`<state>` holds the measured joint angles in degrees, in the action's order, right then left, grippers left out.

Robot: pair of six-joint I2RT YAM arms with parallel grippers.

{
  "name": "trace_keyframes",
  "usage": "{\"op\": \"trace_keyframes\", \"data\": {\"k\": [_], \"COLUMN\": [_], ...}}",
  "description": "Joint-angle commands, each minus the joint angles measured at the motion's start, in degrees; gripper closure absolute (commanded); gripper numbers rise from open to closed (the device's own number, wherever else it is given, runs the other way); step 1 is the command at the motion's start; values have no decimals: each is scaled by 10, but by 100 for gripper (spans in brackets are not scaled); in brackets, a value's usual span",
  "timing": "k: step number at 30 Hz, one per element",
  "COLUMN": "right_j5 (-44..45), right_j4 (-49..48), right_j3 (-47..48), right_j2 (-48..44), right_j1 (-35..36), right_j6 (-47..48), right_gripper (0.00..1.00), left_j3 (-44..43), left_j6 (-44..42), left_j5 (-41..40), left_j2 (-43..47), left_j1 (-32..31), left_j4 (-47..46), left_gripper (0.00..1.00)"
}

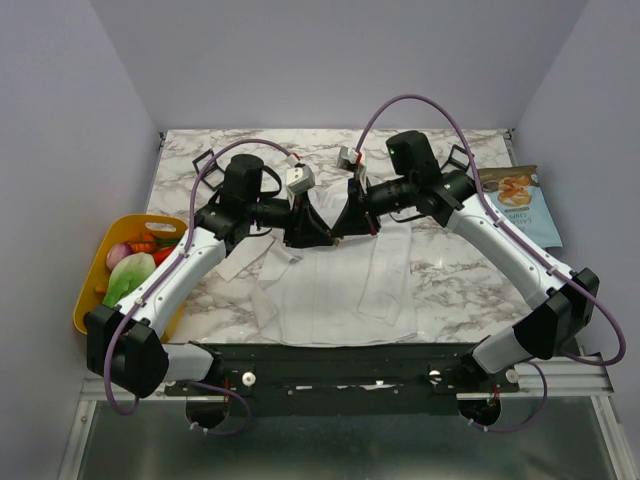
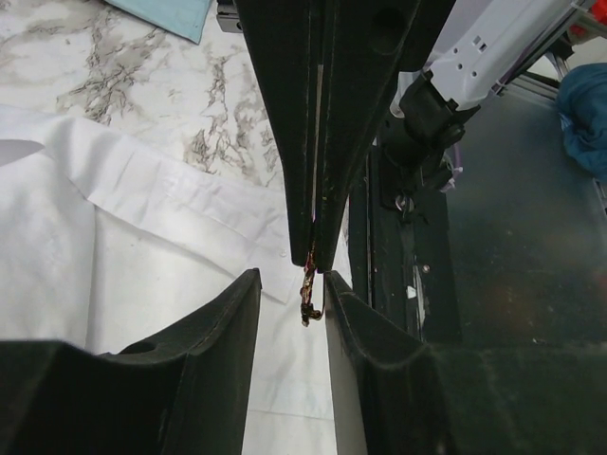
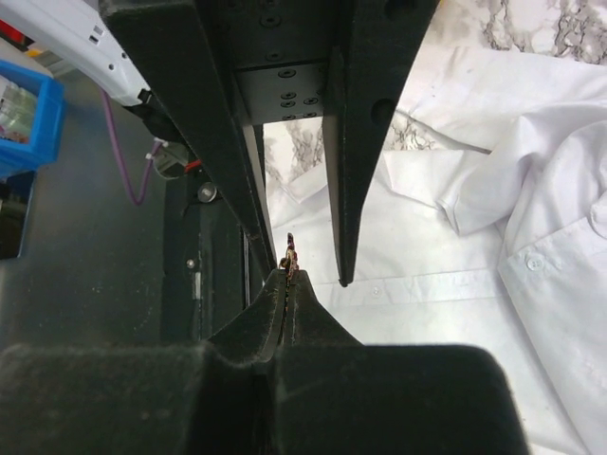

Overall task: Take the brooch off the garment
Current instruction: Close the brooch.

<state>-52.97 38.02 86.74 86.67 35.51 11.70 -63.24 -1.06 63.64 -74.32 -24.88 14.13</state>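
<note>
The white garment [image 1: 340,290] lies spread flat on the marble table in front of the arm bases. Both grippers meet tip to tip above its collar end. My right gripper [image 3: 287,277] is shut on the brooch [image 3: 290,254], a tiny red and gold piece that sticks out edge-on past its fingertips, lifted off the garment [image 3: 493,246]. In the left wrist view the brooch [image 2: 310,292] hangs between my left gripper's fingers [image 2: 223,322], close to the right-hand one. My left gripper [image 2: 289,284] is open around it. From the top view the brooch shows as a small gold speck between the left gripper [image 1: 312,232] and the right gripper [image 1: 345,224].
A yellow basket [image 1: 92,275] with vegetables sits at the table's left edge. A blue snack packet [image 1: 520,205] lies at the right edge. The black mounting rail [image 1: 330,360] runs along the near edge.
</note>
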Motion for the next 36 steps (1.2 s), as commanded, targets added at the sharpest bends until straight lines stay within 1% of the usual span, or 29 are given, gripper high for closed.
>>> {"op": "trace_keyframes", "data": {"k": [1,7,11,14,27,31,34,35,36], "right_j5": [-29,-25,-25,-23,-21,-19,-18,-18,-18], "right_j4": [7,7,7,8,3,1,0,0,-1], "right_j3": [2,-3,-3,-2,-11,-12,-12,-13,-12], "right_j2": [-5,-6,-8,-9,-16,-17,-16,-16,-16], "right_j1": [5,5,5,5,0,-2,-4,-4,-4], "right_j6": [-4,0,1,0,1,1,0,0,-1], "right_gripper": [100,100,99,100,99,100,100,100,100], "left_j3": [-10,-4,-2,2,11,12,12,11,10], "left_j6": [-4,0,8,32,57,57,56,55,55], "left_j5": [-61,-71,-64,-55,-21,-4,7,10,13], "left_j2": [-11,-7,-8,-8,-12,-16,-18,-19,-20], "left_j1": [4,7,14,19,35,35,35,35,35], "left_j4": [-26,-32,-43,-56,-78,-80,-78,-77,-77], "left_gripper": [62,65,67,68,66,62,55,50,47]}}
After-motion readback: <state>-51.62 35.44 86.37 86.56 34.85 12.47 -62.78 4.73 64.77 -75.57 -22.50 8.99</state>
